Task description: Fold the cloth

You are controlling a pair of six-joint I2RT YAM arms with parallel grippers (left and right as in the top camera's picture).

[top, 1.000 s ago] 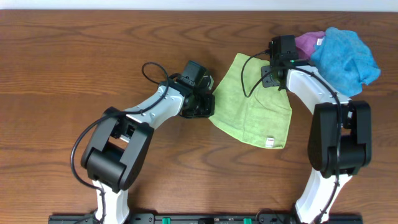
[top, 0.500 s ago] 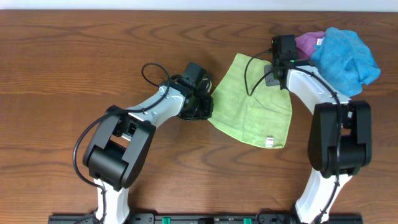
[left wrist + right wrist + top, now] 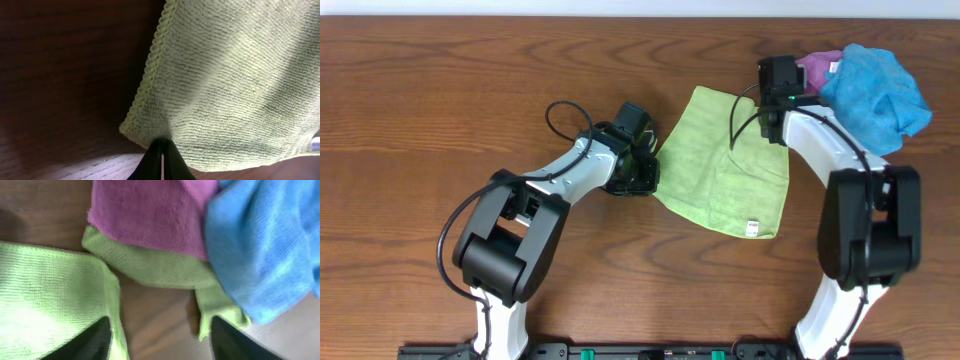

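left hand (image 3: 162, 151) clenched on the left corner of the cloth (image 3: 720, 170), right hand (image 3: 160, 326) released above its far right corner

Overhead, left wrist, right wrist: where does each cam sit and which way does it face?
Overhead: fixed above the table, looking straight down; both arms show, the cloth between them.
Left wrist: on the left gripper, low, facing along its shut fingers at the cloth's edge.
Right wrist: on the right gripper, looking down past its open fingers at the cloth's corner, the purple cloth and blue cloth.
Shared: all three see the cloth.
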